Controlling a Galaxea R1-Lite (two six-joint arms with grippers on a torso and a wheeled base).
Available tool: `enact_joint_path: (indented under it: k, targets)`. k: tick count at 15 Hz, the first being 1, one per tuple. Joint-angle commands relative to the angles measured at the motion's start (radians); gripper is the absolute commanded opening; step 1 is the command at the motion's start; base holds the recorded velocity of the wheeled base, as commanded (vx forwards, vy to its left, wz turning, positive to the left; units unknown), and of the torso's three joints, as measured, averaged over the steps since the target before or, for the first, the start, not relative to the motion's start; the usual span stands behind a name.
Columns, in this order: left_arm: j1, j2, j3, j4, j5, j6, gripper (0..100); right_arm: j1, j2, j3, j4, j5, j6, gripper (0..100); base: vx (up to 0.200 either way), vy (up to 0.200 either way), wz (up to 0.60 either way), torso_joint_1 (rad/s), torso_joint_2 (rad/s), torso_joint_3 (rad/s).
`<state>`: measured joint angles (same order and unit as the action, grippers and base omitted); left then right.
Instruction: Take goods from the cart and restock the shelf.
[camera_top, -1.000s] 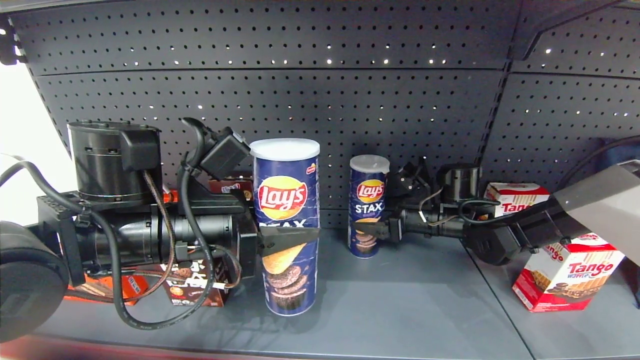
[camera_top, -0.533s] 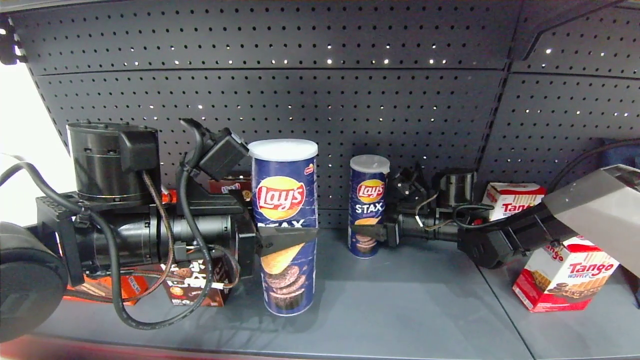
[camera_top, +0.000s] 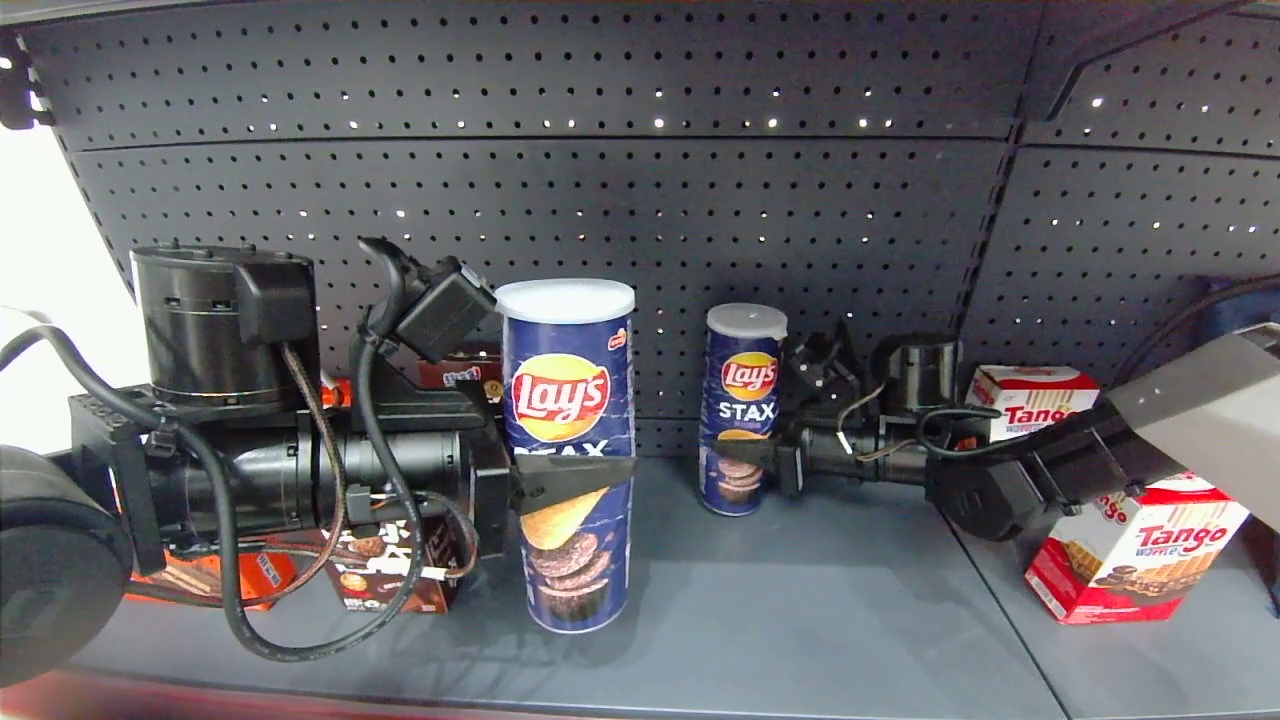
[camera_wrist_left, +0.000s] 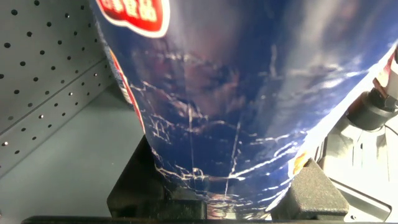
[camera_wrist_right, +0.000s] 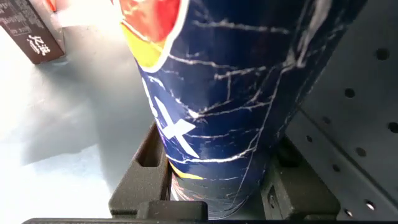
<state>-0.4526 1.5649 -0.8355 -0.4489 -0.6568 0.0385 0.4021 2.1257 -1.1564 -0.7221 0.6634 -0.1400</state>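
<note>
Two tall blue chip cans stand on the grey shelf (camera_top: 820, 610). The nearer, larger-looking can (camera_top: 568, 400) is at centre left, and my left gripper (camera_top: 575, 475) is shut on its middle from the left side. In the left wrist view this can (camera_wrist_left: 236, 93) sits between the dark fingers (camera_wrist_left: 134, 186). The farther can (camera_top: 745, 400) stands close to the pegboard, leaning slightly to the right. My right gripper (camera_top: 745, 452) is shut on its lower half from the right. The right wrist view has that can (camera_wrist_right: 230, 81) pressed between the pads (camera_wrist_right: 146, 168).
Red-and-white wafer boxes (camera_top: 1140, 550) (camera_top: 1030, 398) stand at the right. Brown (camera_top: 390, 570) and orange (camera_top: 210, 578) boxes lie behind my left arm. The pegboard wall (camera_top: 640, 200) closes the back. Open shelf floor lies between and in front of the cans.
The right gripper has shifted the far can a little to the right and tipped its top that way. The left gripper and its can have barely moved.
</note>
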Motion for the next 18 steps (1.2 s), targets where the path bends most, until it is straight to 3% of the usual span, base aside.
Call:
enact_joint_path:
  k: [1,11,18]
  targets:
    - [0.0,-0.003,0.003,-0.001,-0.001,0.0,0,0.001,-0.063,0.023,0.0,-0.022,0.0,0,0.0,0.0,0.0,0.0,0.0,0.0]
    - [-0.002,-0.005,0.003,0.004,0.0,0.0,0,0.159,-0.316,0.274,-0.028,-0.134,0.094,0,0.0,0.0,0.0,0.0,0.0,0.0]
    - [0.0,-0.003,-0.004,0.004,0.002,0.0,0,0.175,-0.408,0.435,-0.083,-0.133,0.094,0,0.0,0.0,0.0,0.0,0.0,0.0]
